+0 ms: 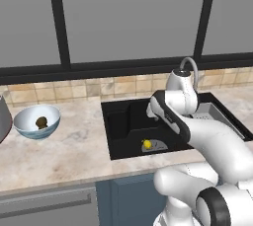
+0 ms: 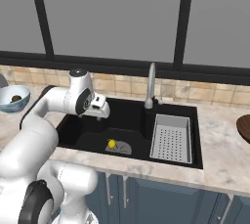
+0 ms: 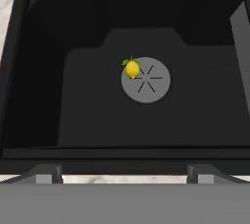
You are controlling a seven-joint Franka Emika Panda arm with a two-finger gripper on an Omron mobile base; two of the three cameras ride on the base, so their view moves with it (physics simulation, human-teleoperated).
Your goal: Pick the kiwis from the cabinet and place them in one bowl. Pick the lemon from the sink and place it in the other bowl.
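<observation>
My gripper [image 3: 125, 171] is hanging over the black sink [image 3: 58, 96] with jaws spread wide and nothing between them. The lemon [image 3: 132, 68] sits on the left edge of the round drain [image 3: 149, 82], well below me. Over on the left counter, the blue bowl [image 1: 29, 126] has something brown in it, probably a kiwi [image 1: 41, 122], hard to say from here.

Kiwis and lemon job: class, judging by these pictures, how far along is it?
Done, at least partly: a brown kiwi lies in the light blue bowl on the counter; a second cannot be made out. In hand: the open tool hovers above the black sink, aimed at the lemon on the drain. Left: grasping the lemon and placing it in the other bowl.
</observation>
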